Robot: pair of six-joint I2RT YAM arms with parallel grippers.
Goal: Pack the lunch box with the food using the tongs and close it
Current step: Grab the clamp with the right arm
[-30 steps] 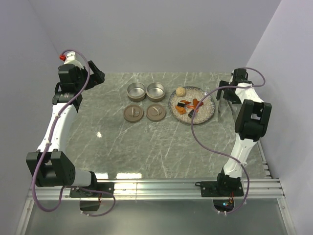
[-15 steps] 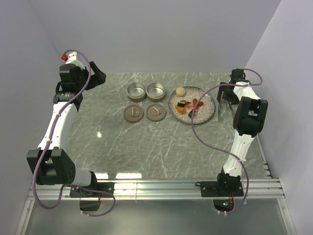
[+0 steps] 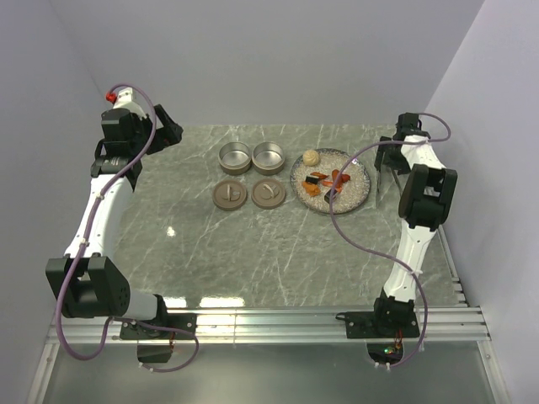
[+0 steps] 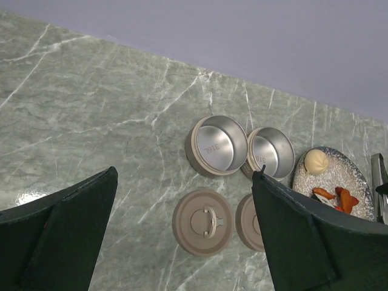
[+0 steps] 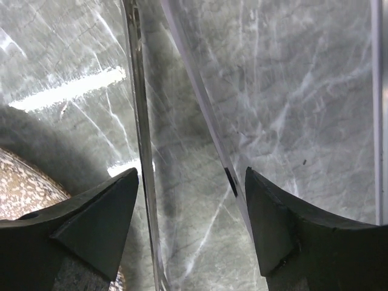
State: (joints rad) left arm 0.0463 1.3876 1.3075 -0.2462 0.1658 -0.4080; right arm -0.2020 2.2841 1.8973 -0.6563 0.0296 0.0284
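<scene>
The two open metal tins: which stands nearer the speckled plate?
The right-hand round silver tin, next to the speckled grey plate; the left-hand tin stands beyond it.

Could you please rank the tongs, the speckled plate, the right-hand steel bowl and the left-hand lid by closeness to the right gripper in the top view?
1. tongs, between the right gripper fingers.
2. speckled plate, just left.
3. right-hand steel bowl, centre.
4. left-hand lid, farthest left.

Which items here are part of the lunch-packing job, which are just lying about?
Job: food, tongs, left tin, right tin, left lid, right lid.
Lying about: speckled plate (only carries the food), aluminium rail at the near edge.
</scene>
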